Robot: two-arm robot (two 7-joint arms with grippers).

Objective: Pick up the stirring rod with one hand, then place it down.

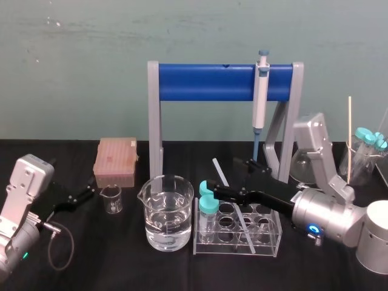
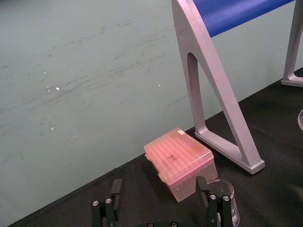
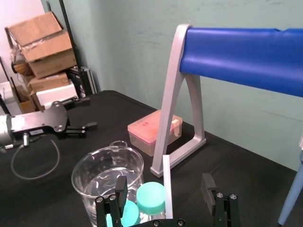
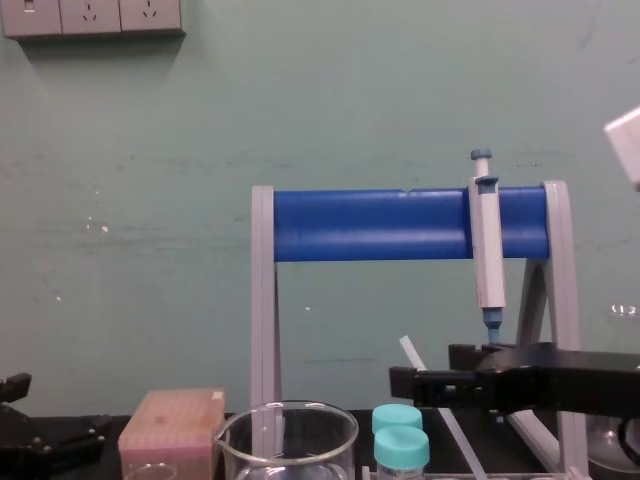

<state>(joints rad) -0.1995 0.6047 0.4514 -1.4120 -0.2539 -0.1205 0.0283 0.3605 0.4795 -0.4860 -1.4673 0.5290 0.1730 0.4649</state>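
1. Stirring rod (image 1: 219, 171) is seen leaning in the clear tube rack (image 1: 267, 245), top tipped toward 11 o'clock.
2. Right gripper (image 1: 225, 174) is spread wide around the rod's upper part, which is not clasped.
3. Teal-capped tubes (image 1: 208, 205) are noted just beside one jaw, with the water beaker (image 1: 167, 212) at their 9 o'clock.
4. Left gripper (image 1: 85, 195) is parked, jaws apart, at the table's 9 o'clock.

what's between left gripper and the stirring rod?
Head view, from left gripper to stirring rod: small beaker, large water beaker, teal-capped tubes.
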